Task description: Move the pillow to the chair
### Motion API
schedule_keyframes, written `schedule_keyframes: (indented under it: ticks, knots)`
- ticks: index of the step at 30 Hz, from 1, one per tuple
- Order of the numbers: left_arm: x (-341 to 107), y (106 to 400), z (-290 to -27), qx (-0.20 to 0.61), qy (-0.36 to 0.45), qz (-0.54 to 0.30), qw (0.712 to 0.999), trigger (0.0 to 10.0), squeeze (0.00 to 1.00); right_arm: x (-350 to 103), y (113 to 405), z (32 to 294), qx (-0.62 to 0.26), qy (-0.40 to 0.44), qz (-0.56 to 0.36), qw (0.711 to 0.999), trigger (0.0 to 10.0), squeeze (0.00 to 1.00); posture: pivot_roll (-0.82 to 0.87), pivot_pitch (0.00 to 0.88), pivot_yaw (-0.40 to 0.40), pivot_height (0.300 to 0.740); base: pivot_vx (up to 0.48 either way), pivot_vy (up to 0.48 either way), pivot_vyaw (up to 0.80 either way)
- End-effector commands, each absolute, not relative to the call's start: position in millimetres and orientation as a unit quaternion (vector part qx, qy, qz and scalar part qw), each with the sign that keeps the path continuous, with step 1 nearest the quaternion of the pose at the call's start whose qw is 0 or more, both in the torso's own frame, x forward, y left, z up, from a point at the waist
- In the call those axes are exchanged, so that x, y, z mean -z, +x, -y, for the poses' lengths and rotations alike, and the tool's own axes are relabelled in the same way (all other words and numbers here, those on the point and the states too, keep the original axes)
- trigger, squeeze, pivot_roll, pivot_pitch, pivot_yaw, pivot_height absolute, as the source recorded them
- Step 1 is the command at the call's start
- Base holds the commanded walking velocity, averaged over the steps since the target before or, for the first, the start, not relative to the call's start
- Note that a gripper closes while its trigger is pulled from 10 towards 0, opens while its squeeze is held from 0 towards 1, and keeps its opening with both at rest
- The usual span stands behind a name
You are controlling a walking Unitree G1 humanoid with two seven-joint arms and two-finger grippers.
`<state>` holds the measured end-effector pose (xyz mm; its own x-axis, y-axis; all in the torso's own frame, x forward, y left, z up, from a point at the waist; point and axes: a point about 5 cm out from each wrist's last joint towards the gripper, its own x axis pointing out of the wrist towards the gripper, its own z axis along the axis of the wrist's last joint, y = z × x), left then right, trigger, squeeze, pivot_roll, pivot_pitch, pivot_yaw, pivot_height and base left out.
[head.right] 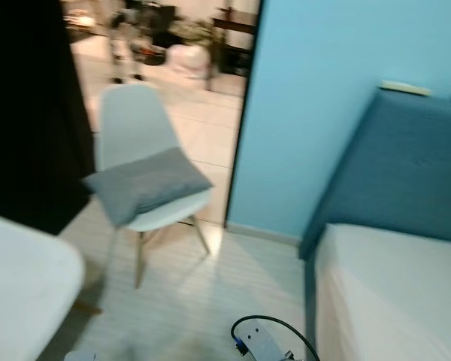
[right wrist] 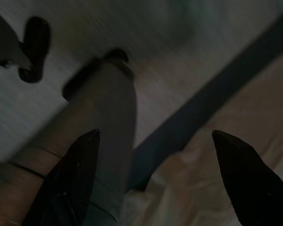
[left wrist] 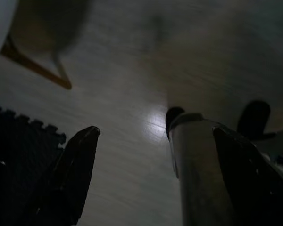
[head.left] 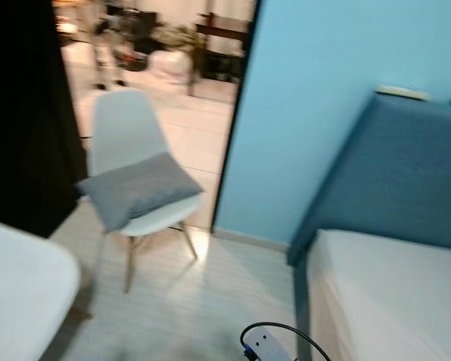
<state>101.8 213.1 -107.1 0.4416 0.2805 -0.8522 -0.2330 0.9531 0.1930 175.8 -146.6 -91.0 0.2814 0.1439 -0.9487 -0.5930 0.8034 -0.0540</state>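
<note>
Grey pillow [head.left: 137, 188] lies on seat of white chair [head.left: 124, 128] by the doorway, blue wall [head.left: 316, 90] and bed [head.left: 391, 293] to its right. Left tool [left wrist: 155, 155] & right tool [right wrist: 153, 160] hang low w/ fingers spread, both released, gripping nothing.

Bare pale floor [head.left: 210, 301] open between chair [head.left: 124, 128] and bed [head.left: 383, 301], grey pillow [head.left: 135, 188] lying on the chair's seat short of its front edge, blue wall [head.left: 308, 113] just beside the chair, robot arm with its cable near the bed's corner, white table edge [head.left: 22, 293] close on the left
</note>
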Motion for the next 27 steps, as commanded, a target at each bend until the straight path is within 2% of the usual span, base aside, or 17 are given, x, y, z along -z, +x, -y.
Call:
schedule_keyframes:
  ticks: [1,14,27]
  knots:
    - [114.3,86.7,-195.7,-0.126,0.009,-0.538,0.834,10.0,0.0,91.7,174.5,151.6,-0.231,-0.221,-0.555,0.768,10.0,0.0,0.19,0.014,-0.138,0.73,0.0,0.0,-0.76]
    - [115.0,87.6,-191.0,-0.098,0.012,-0.541,0.835,10.0,0.0,91.8,174.3,154.0,-0.216,-0.213,-0.562,0.77,10.0,0.0,0.18,0.03,-0.131,0.73,0.0,0.0,-0.76]
    - [115.2,88.1,-189.4,-0.084,0.005,-0.542,0.836,10.0,0.0,94.0,168.2,160.1,-0.217,-0.232,-0.576,0.753,10.0,0.0,0.18,0.05,-0.124,0.73,0.0,0.0,-0.76]
